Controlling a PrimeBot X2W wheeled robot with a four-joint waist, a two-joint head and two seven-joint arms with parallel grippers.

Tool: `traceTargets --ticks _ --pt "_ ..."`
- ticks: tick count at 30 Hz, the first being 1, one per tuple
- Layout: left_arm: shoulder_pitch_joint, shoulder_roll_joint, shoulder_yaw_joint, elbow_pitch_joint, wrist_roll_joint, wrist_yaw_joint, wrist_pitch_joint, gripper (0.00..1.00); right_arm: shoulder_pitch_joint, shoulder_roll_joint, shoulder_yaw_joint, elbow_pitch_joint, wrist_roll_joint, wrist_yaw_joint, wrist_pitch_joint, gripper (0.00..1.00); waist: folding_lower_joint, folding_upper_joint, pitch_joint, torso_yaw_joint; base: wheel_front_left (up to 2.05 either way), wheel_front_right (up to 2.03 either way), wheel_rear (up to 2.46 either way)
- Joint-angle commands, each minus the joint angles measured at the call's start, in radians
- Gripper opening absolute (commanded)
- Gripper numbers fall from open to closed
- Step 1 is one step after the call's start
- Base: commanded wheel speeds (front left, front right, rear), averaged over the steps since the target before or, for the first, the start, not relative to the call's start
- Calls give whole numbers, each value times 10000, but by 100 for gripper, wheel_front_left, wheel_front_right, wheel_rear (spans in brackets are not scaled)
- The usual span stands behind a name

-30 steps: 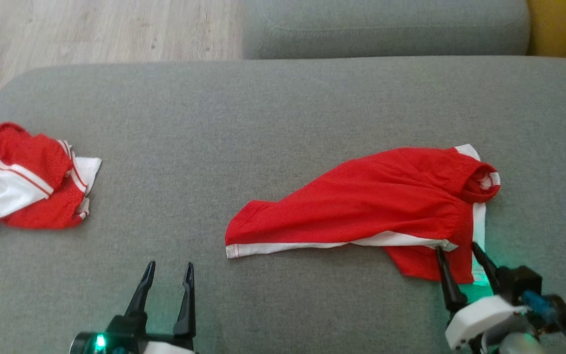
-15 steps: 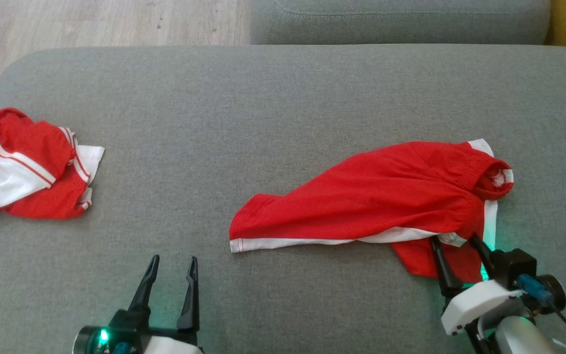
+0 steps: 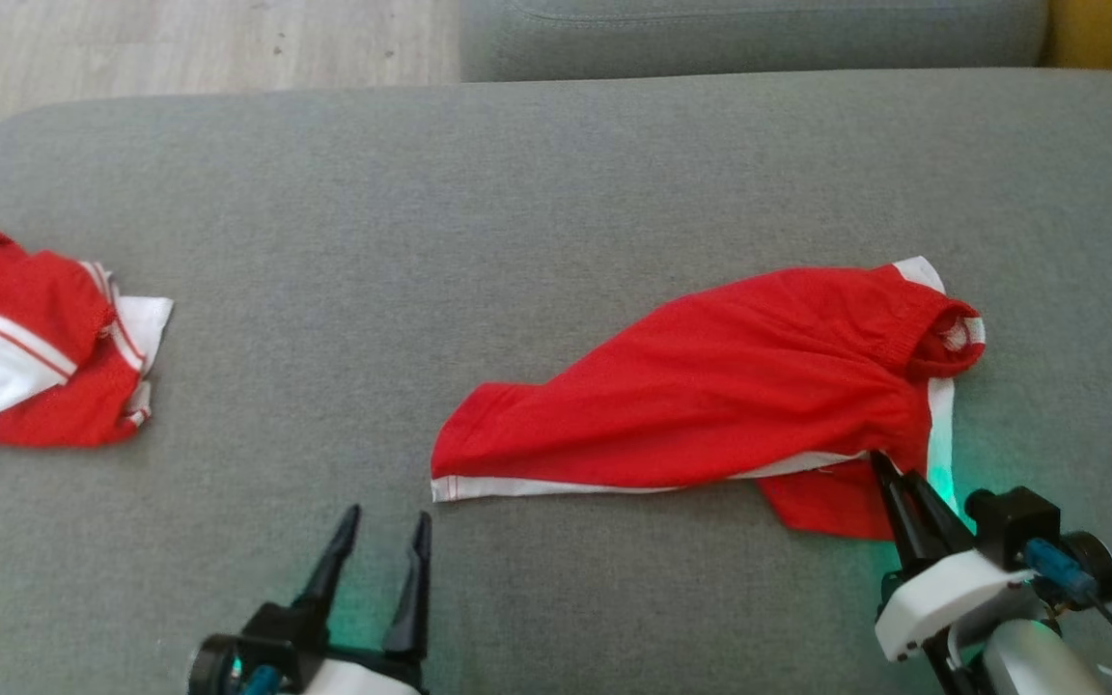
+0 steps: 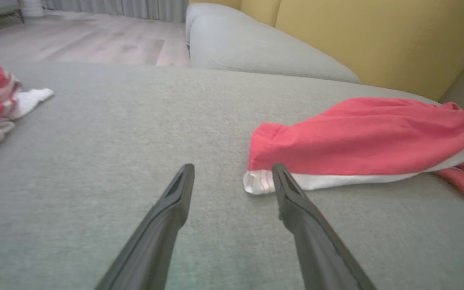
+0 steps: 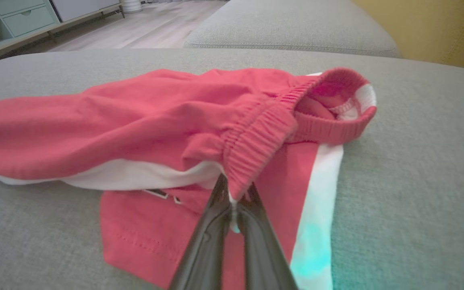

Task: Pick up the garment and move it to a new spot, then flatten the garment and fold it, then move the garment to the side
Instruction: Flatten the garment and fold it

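Nearest on the left, the left gripper hangs just above the grey seat cushion. Its two dark fingers are spread wide with nothing between them. The garment's white-edged leg hem lies just beyond its tips, a little to the right. Nearest on the right, the right gripper is pinched together on a fold of the elastic waistband at the garment's near right edge — a thin bite of cloth, not a handful.

The garment, red shorts with white side stripes, lies on the right half of the cushion. It is slumped and twisted, with one leg stretched out leftward and the waist opening bunched at the far right. It looks light, thin and wholly limp, so I judge it will drape and swing from whatever point lifts it — a single hold would likely let it hang like a rope. The gathered waistband is the thickest, least slippery place to grip. The stitched hem by the left fingers looks like the sensible second hold for spreading it flat.

At the far left, well apart, sits another crumpled red-and-white garment. Beyond the seat cushion lie a second grey cushion and wooden floor.
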Motion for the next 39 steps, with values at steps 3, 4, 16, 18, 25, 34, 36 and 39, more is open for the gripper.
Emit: traceTargets --ticks 3,4,16,18,25,34,36,39 --pt "-493 -1 -5 184 -353 -221 -53 100 -17 -278 343 -360 138 -9 -111 0 0 0 124 -177 0 0 0" --pt "-567 -1 -82 316 -433 -270 -53 100 -59 -292 392 -402 151 -9 -111 0 0 0 165 -220 0 0 0" --pt "-1294 -1 -646 1239 -1100 -456 -53 100 -500 -429 1044 -830 493 -9 -111 0 0 0 498 -489 0 0 0" --pt "-1374 -1 -788 1324 -1238 -458 -53 100 -547 -461 1128 -878 544 -9 -111 0 0 0 530 -524 0 0 0" --pt "-1564 -1 -896 1424 -1428 -460 -53 100 -661 -584 1349 -1059 707 -9 -111 0 0 0 645 -649 0 0 0" --pt "-1707 -1 -850 1559 -1512 -461 -53 0 -750 -654 1525 -1181 820 -9 -111 0 0 0 684 -742 0 0 0" --pt "-1727 -1 -643 1354 -1559 -461 -53 0 -783 -627 1514 -1353 1016 -9 -111 0 0 0 622 -731 0 0 0" --pt "-1726 31 -174 654 -1562 -461 -53 0 -878 -643 1439 -1735 1503 -9 -111 0 0 0 386 -711 0 0 0"
